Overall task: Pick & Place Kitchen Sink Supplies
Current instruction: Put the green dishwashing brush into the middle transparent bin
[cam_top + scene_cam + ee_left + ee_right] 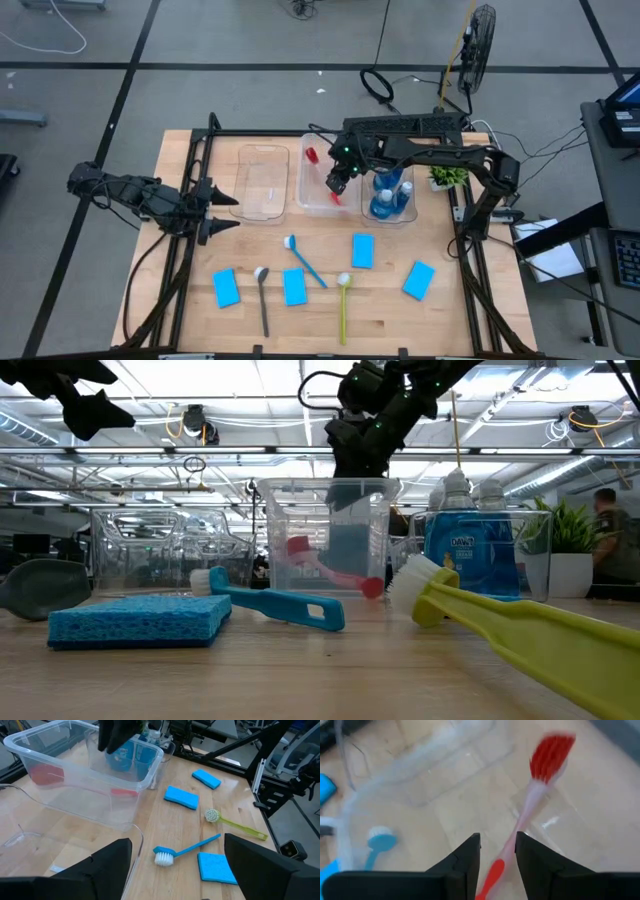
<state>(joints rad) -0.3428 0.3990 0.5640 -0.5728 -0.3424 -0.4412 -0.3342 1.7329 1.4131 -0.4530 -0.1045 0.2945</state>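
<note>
A red dish brush (322, 175) lies in the middle clear tub (305, 195); in the low view its head (297, 547) sits higher than its red handle end (372, 588). My right gripper (335, 183) hangs partly open just above this tub (352, 485), clear of the brush (547, 750). My left gripper (225, 212) is open and empty at the table's left, beside the left tub (262, 182). Blue bottles (390, 195) stand in the right tub. On the table lie a blue brush (303, 260), a dark brush (262, 300), a yellow-green brush (343, 305) and several blue sponges (362, 250).
The three clear tubs stand in a row at the table's far side. A small green potted plant (450, 175) stands right of them. The sponges (226, 287) and brushes are spread over the near half of the table. Bare wood lies between the tubs and the brushes.
</note>
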